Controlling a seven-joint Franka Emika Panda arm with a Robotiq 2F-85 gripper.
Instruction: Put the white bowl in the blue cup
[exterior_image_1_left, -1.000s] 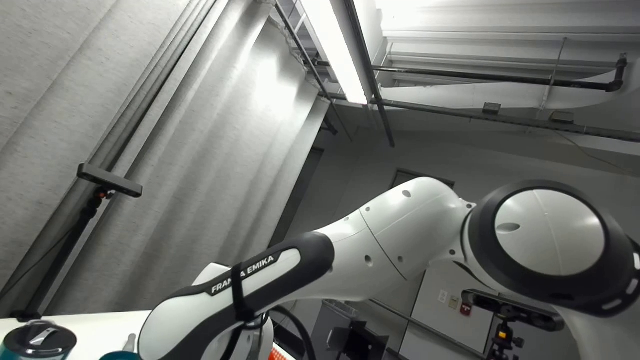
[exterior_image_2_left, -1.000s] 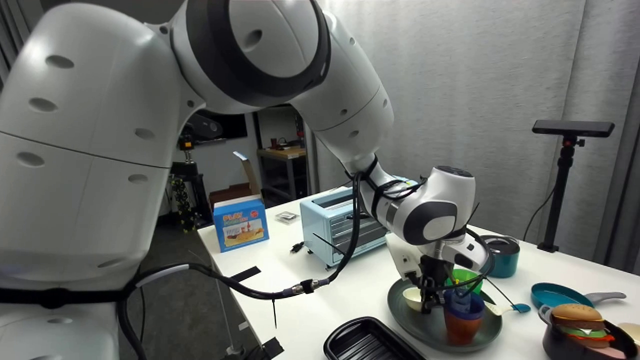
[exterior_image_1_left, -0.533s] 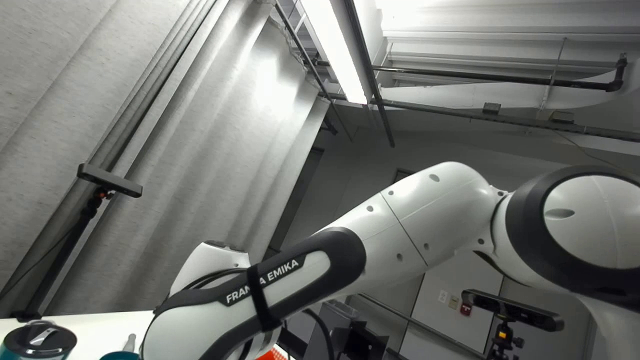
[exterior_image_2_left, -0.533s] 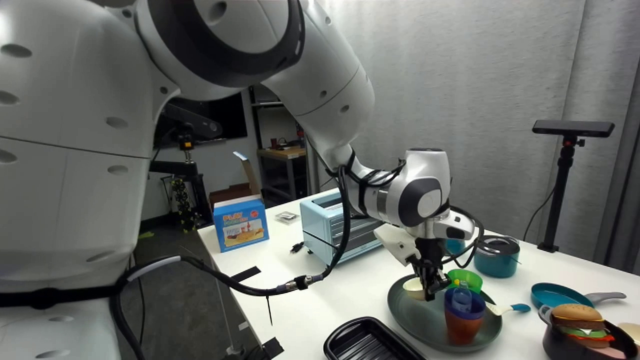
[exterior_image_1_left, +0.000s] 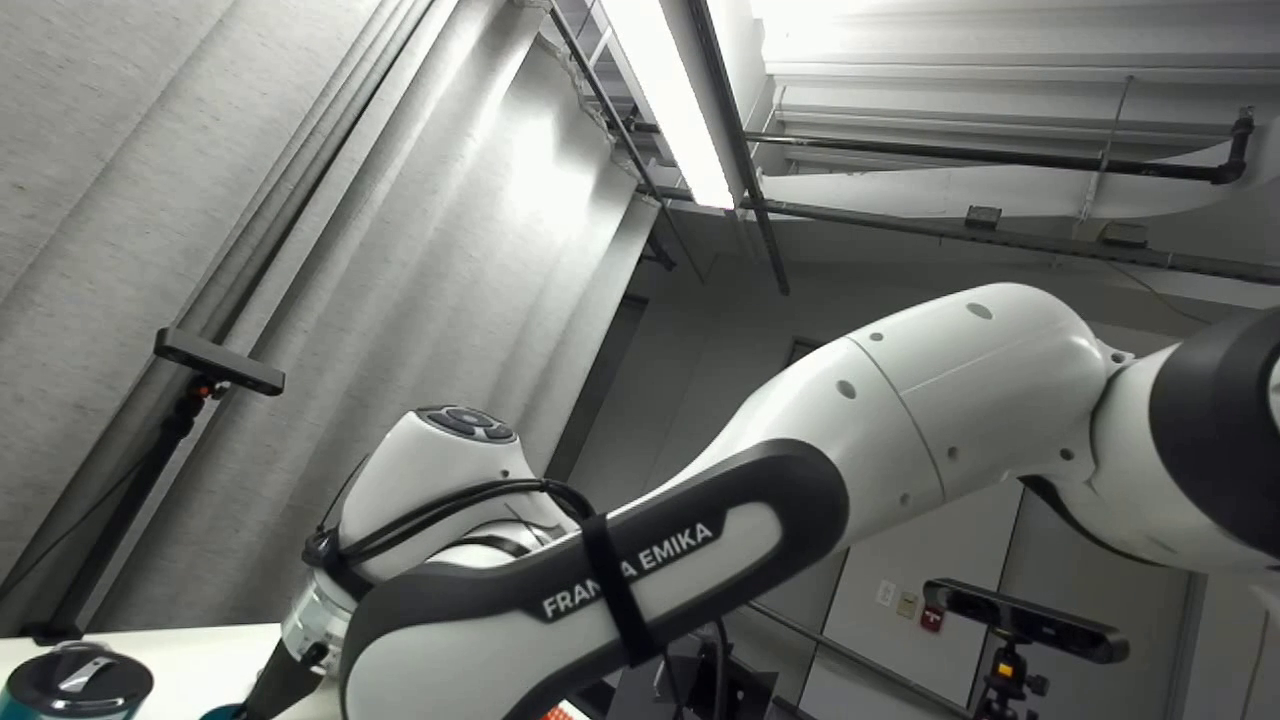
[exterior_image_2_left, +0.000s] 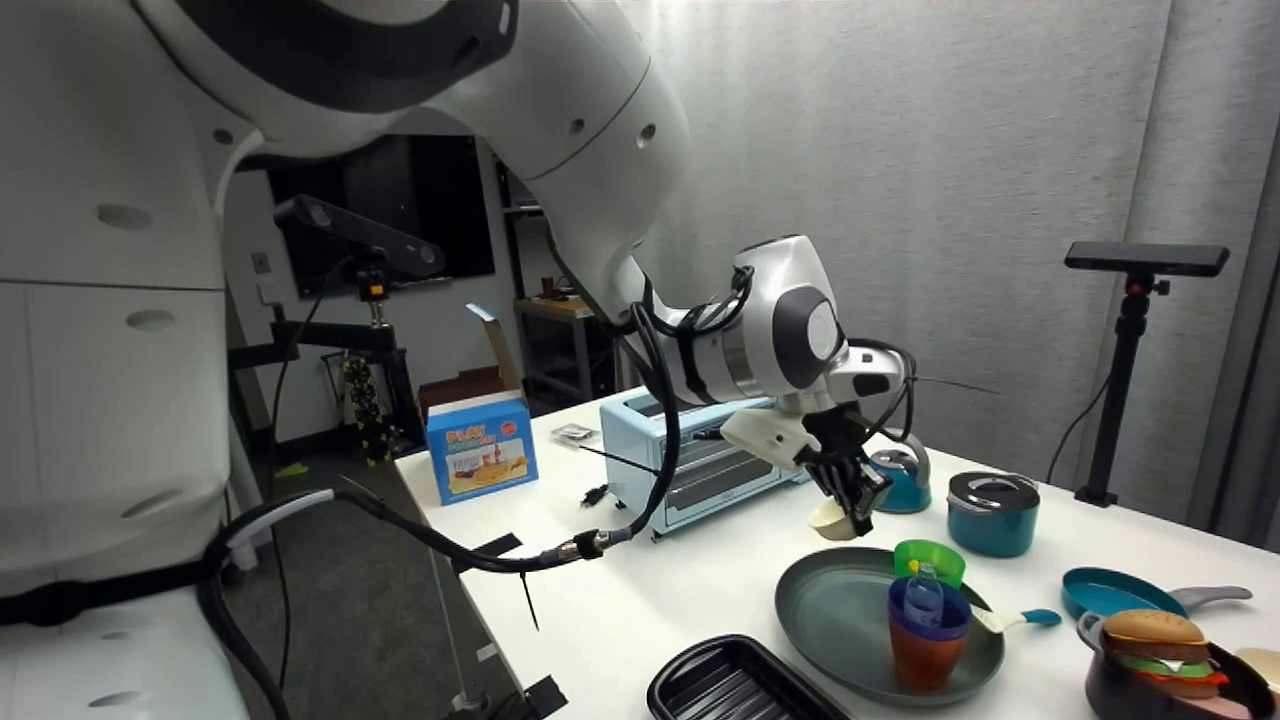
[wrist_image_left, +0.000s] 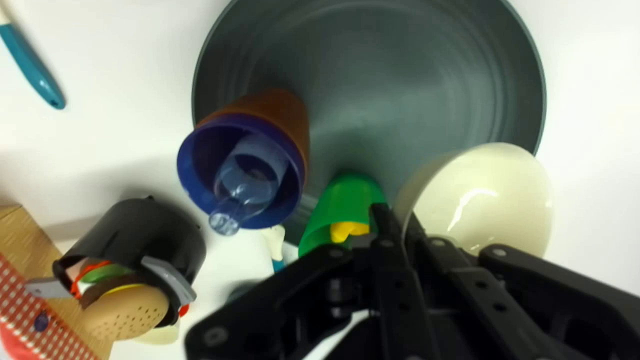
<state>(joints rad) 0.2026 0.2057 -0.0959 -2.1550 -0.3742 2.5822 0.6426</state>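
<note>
The white bowl (exterior_image_2_left: 832, 521) is held in the air above the dark green plate (exterior_image_2_left: 825, 612) in an exterior view. In the wrist view the bowl (wrist_image_left: 492, 202) is tilted, its inside facing the camera. My gripper (wrist_image_left: 398, 222) is shut on the bowl's rim, one finger on each side of the wall; it also shows in an exterior view (exterior_image_2_left: 862, 512). The blue cup (exterior_image_2_left: 947, 612) sits in an orange-brown cup (exterior_image_2_left: 922, 658) on the plate, apart from the bowl. A clear bottle (wrist_image_left: 250, 175) stands inside the blue cup (wrist_image_left: 197, 160).
A green cup (exterior_image_2_left: 930, 562) with something yellow inside stands beside the blue cup. A black tray (exterior_image_2_left: 740, 685), black pot with burger (exterior_image_2_left: 1165, 660), teal pan (exterior_image_2_left: 1115, 592), teal pot (exterior_image_2_left: 993, 515), kettle (exterior_image_2_left: 902, 480) and toaster oven (exterior_image_2_left: 690, 460) are around the plate.
My gripper has lifted the white bowl off the plate, moving up and back towards the toaster oven side. The cups and plate have stayed in place.
</note>
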